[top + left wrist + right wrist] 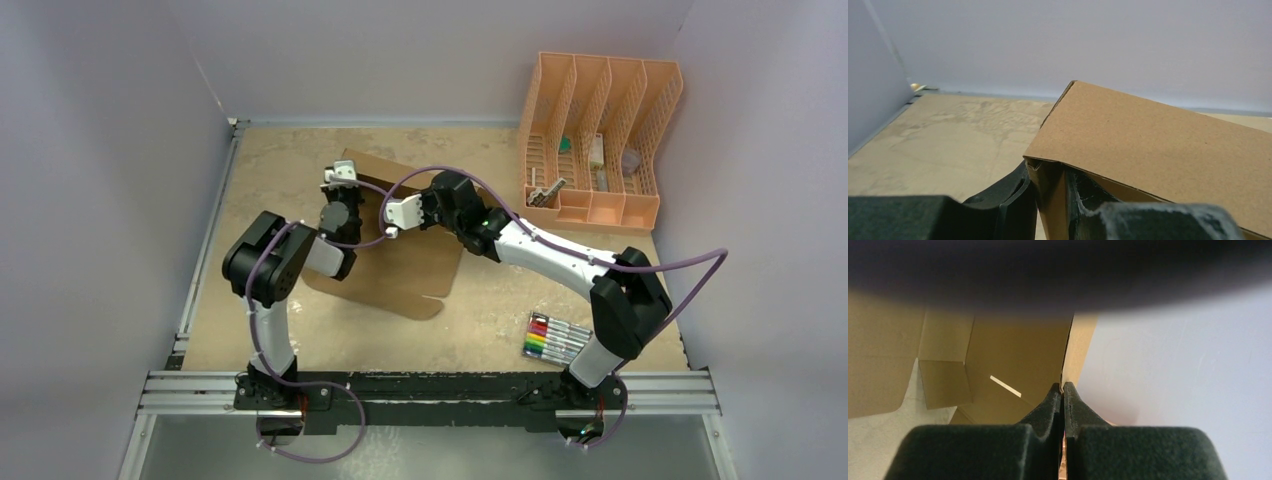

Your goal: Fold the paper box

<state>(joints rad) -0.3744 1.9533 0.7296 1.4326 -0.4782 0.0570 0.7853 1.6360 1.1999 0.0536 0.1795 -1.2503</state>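
Observation:
The paper box [410, 270] is a brown cardboard sheet lying partly folded in the middle of the table. At its far left corner, my left gripper [340, 175] is shut on a raised wall. In the left wrist view that wall stands between the fingers of the left gripper [1050, 175], and a flap of the box [1158, 145] leans over them. My right gripper [397, 215] reaches in from the right. In the right wrist view it [1063, 386] is shut on a thin upright edge of the box [1018, 350].
A peach slotted organizer [600, 130] with small parts stands at the back right. A pack of coloured markers [555, 338] lies near the right arm's base. Grey walls enclose the table [280, 150] on three sides.

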